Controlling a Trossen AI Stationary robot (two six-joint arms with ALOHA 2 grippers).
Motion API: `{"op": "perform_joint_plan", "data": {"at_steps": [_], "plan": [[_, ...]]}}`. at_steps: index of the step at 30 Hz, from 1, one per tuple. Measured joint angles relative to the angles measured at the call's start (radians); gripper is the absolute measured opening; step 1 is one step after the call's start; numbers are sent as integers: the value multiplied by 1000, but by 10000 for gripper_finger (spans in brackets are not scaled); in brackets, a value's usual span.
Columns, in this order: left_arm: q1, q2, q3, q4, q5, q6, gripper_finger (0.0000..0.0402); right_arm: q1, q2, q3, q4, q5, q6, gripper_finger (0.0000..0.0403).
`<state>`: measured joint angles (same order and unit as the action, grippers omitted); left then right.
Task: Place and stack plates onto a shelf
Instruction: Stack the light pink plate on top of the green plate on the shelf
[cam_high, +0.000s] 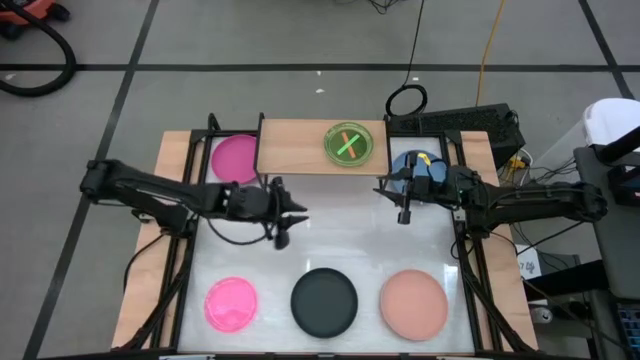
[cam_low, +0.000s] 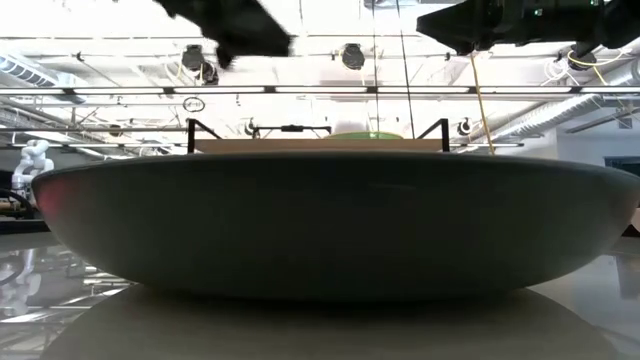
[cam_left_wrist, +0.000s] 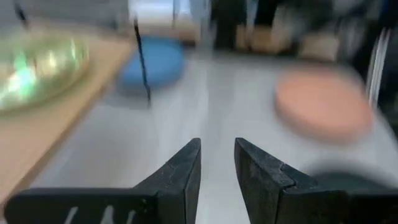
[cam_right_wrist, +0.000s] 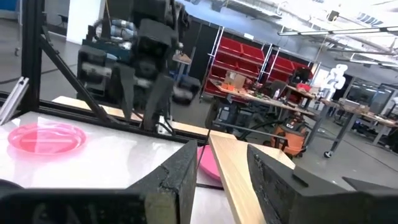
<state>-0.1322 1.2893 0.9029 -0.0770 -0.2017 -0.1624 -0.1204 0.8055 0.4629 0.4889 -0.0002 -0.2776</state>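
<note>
While the left tool (cam_high: 287, 222) and right tool (cam_high: 399, 201) hover empty, fingers slightly parted, the green plate (cam_high: 349, 144) rests on the shelf (cam_high: 290, 150) beyond and between them, over the counter (cam_high: 340, 240).

A workshop: red storage bins (cam_right_wrist: 249, 53), cluttered workbenches (cam_right_wrist: 261, 87), exposed ceiling pipes (cam_low: 320, 92).
</note>
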Motion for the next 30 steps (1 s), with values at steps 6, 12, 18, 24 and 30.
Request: {"op": "perform_joint_plan", "data": {"at_steps": [6,12,18,24,30], "plan": [[-113,22,216,-703,134,-157,104,0,0,0,0,0,4,122],[-275,28,123,-839,214,-378,104,0,0,0,-1,-2,38,122],[-410,22,-41,-764,251,-552,104,0,1,0,-23,-54,57,122],[-458,22,-194,-546,388,-661,104,0,1,0,-23,-54,57,122],[-459,21,-256,-550,383,-670,104,0,1,0,-23,-54,57,122]]}}
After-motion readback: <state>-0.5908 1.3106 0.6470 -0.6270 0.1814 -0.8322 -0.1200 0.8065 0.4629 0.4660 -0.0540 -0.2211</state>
